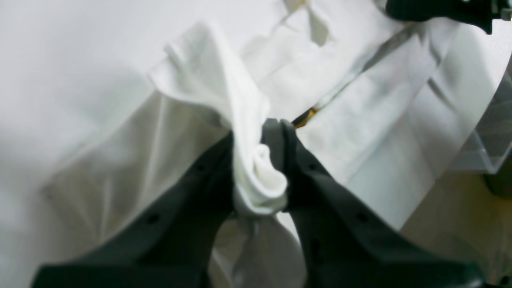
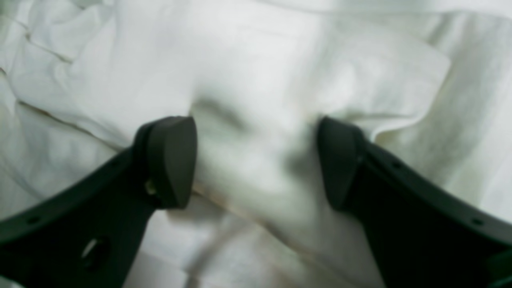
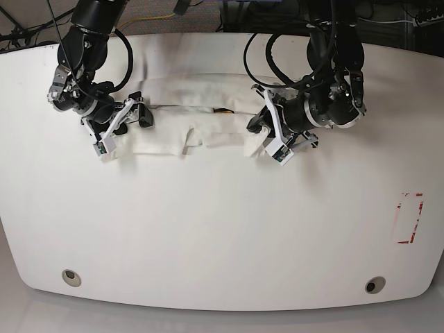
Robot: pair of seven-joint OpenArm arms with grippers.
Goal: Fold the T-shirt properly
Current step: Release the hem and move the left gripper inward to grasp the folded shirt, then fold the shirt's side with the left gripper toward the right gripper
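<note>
The white T-shirt [image 3: 194, 104] lies as a long, crumpled band across the far half of the table. A small yellow bit [image 3: 222, 109] shows in a crease near its middle. At the band's right end, my left gripper [image 3: 262, 135] is shut on a bunched fold of the T-shirt [image 1: 360, 120]. The wrist view shows that cloth squeezed between the dark fingers [image 1: 288, 160] of the left gripper [image 1: 256, 160]. My right gripper [image 3: 135, 119] hovers at the band's left end. There the right gripper [image 2: 256, 160] is open, with flat T-shirt cloth [image 2: 256, 60] lying below the gap.
The white table [image 3: 222, 229] stretches toward the near edge, with two round fittings [image 3: 69, 277] at its front corners. A red-marked rectangle [image 3: 409, 218] sits at the right. Cables hang behind the far edge. A clear plastic part [image 1: 492, 144] shows at the left wrist view's right side.
</note>
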